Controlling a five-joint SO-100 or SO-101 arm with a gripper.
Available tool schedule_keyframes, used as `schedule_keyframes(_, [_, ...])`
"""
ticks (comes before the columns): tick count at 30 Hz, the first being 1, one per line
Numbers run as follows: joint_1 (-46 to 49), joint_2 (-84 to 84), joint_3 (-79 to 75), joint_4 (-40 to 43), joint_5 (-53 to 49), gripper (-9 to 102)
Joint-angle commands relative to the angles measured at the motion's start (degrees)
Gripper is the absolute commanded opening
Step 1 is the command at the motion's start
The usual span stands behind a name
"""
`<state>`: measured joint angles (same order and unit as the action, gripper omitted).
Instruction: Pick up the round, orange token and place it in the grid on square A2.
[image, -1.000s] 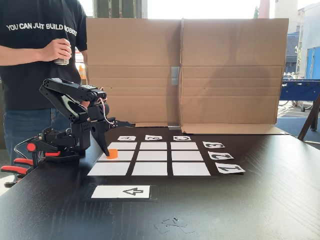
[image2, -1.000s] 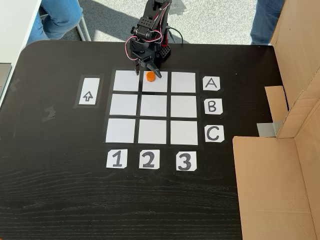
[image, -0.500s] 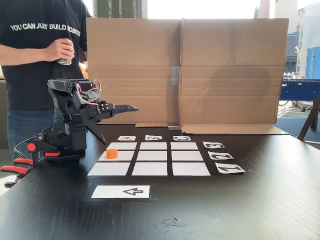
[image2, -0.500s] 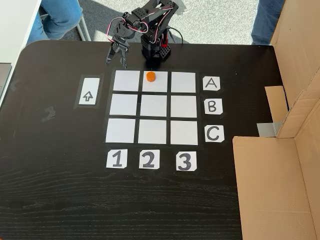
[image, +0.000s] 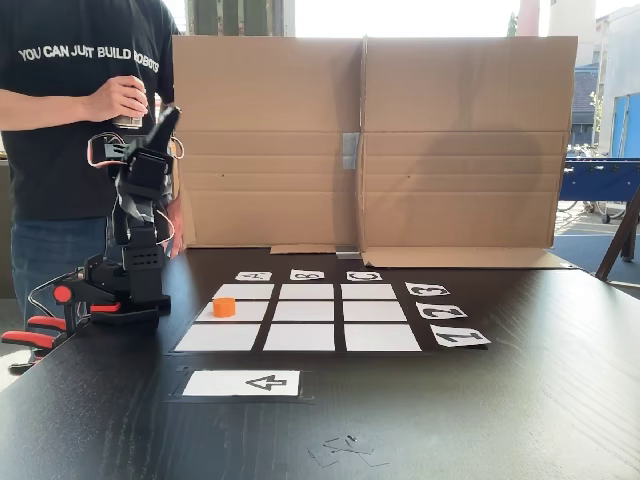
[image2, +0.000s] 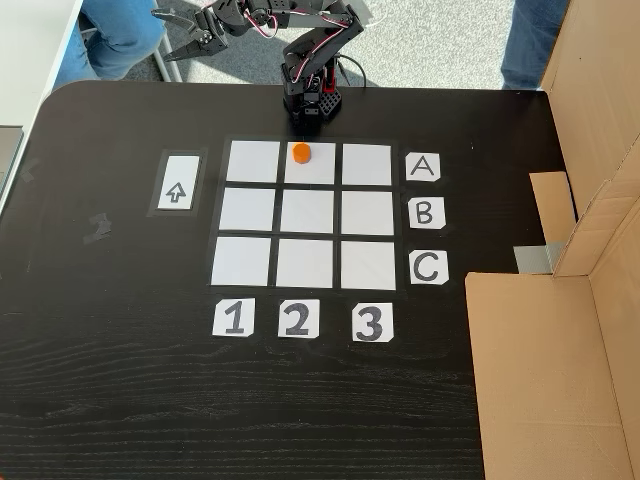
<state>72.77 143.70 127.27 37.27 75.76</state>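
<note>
In the side view the arm is folded back over its base at the left; in the high view it reaches left from its base at the top centre. In the high view the pincer sits in the upper left of the frame, off the edge of the surface, its two fingers spread apart and holding nothing. In the side view the pincer points up in the upper left, in front of a person's hand that holds a can.

Moving right, an arrow card lies left of centre in the high view. Just beside it starts the grid. The token stands flat on square A2, the middle cell of the top row, level with the letter card A and in line with the number card 2. It sits toward the cell's upper edge, inside the white. In the side view the token is at centre left, apart from the arm.

The token looks like a light, rigid plastic piece, and nothing about it suggests fragility. Its sides are probably smooth enough to slip, and being squat it offers little height. The best hold would be across opposite side faces, low and square, since a light piece would likely skid on the paper if nudged.

At the right stand cardboard walls.
</note>
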Motion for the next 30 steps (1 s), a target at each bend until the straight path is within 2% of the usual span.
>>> schedule_keyframes(1, [5.7,2.4,-2.9,-1.9,4.2,22])
schedule_keyframes(3, [10.0,3.3,-2.9,-2.0,7.5,12])
schedule_keyframes(8, [18.0,7.2,1.3,-1.1,9.1,0])
schedule_keyframes(12, [22.1,14.1,10.7,-0.7,11.1,0])
schedule_keyframes(20, [26.5,30.3,25.6,6.5,11.1,0])
schedule_keyframes(30, [27.1,43.2,38.3,9.1,10.5,-1])
